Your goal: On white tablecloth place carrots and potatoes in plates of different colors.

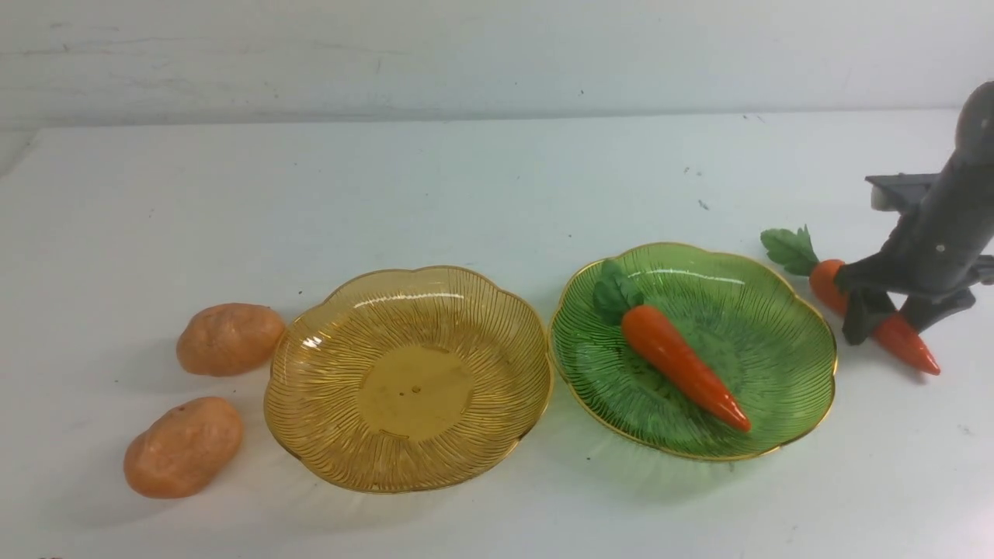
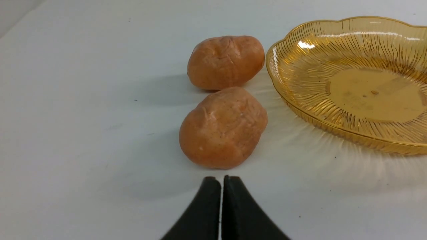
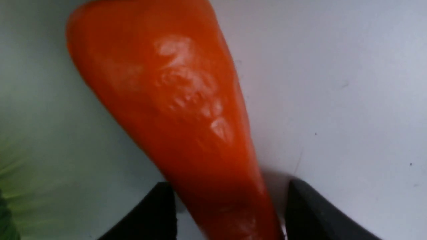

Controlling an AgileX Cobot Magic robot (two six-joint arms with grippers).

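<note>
On the white tablecloth (image 1: pixel 497 194) one carrot (image 1: pixel 683 365) lies inside the green plate (image 1: pixel 776 310). A second carrot (image 1: pixel 827 283) (image 3: pixel 186 116) lies on the cloth just right of that plate. My right gripper (image 1: pixel 885 326) (image 3: pixel 227 190) reaches down over it, open, one finger on each side of its body. The amber plate (image 1: pixel 408 380) (image 2: pixel 367 90) holds nothing. Two potatoes (image 1: pixel 229 339) (image 1: pixel 184 446) sit on the cloth to its left. In the left wrist view my left gripper (image 2: pixel 222 178) is shut and empty, just short of the nearer potato (image 2: pixel 223 128), with the other potato (image 2: pixel 226 61) behind it.
The two plates stand side by side, almost touching, in the middle of the cloth. A pale wall (image 1: pixel 497 54) bounds the table's far edge. My right arm (image 1: pixel 947 202) rises at the far right.
</note>
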